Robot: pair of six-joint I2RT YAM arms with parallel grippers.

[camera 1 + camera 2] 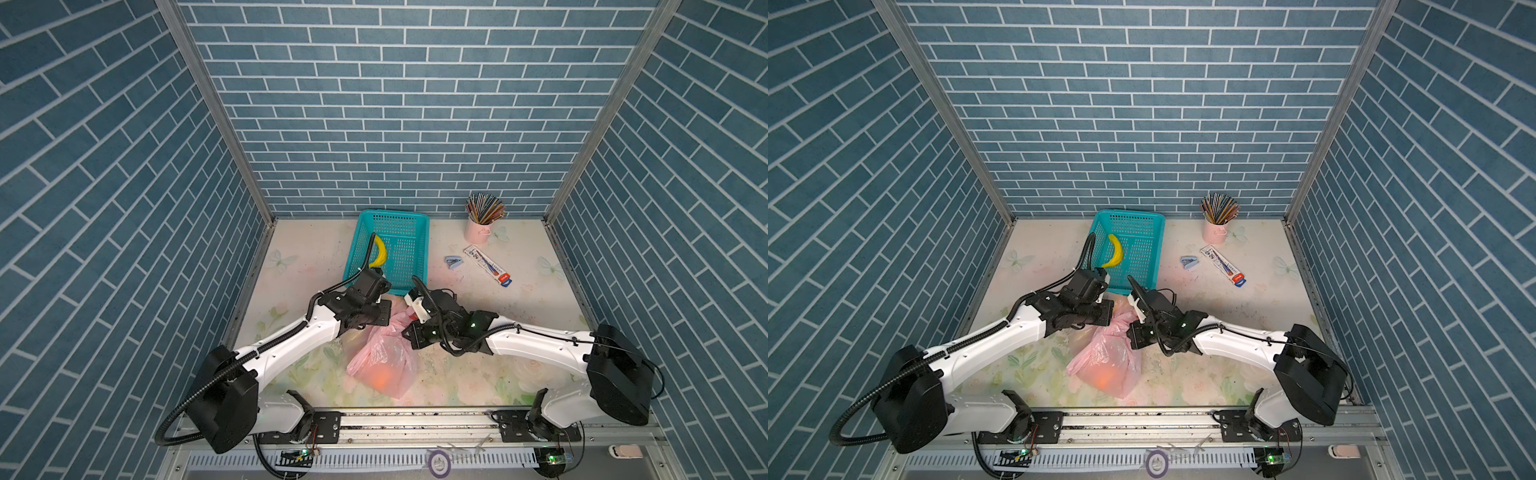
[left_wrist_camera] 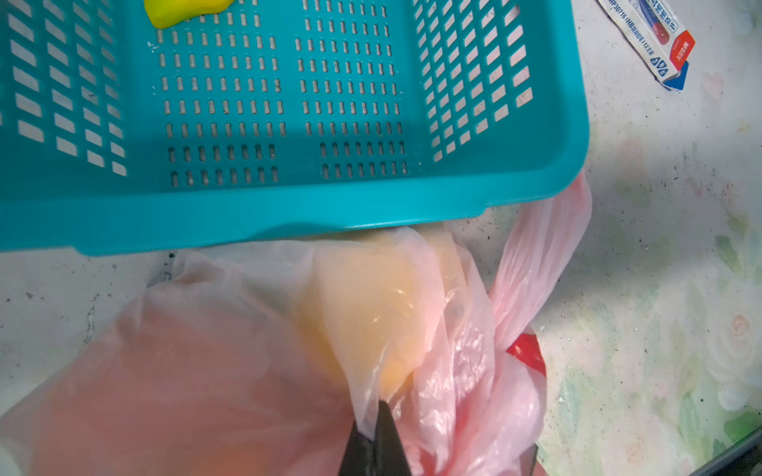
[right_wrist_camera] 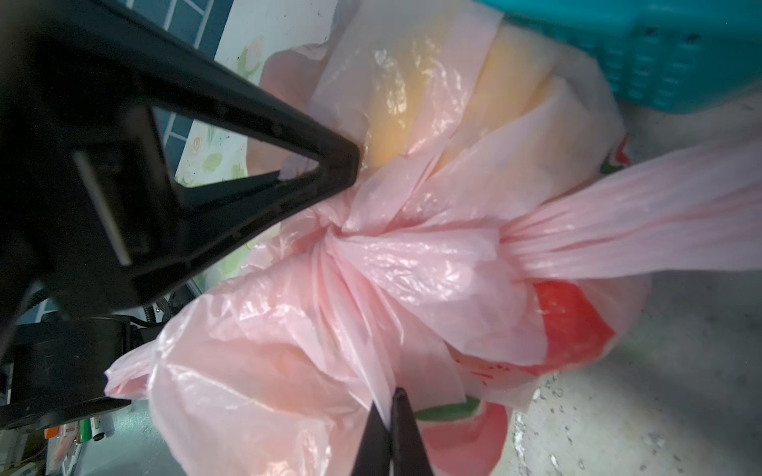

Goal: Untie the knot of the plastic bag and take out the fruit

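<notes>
The plastic bag (image 1: 380, 353) lies slumped mid-table, thin translucent pink, crumpled, red print showing; its tied end sits just beside the teal basket (image 1: 425, 249); the knot (image 3: 342, 224) is a tight bunched twist, one strip trailing off; the fruit (image 1: 384, 376) glows orange inside, a paler yellow-orange one (image 2: 371, 317) near the knot.

Both arms reach to table centre, left from 8 o'clock, right from 4; left claw (image 2: 377, 416) and right claw (image 3: 391, 408) each pinch the plastic bag (image 1: 380, 357).

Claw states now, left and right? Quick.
Left claw: closed, pinching a fold of the plastic bag.
Right claw: closed, pinching a strip of the plastic bag.
</notes>
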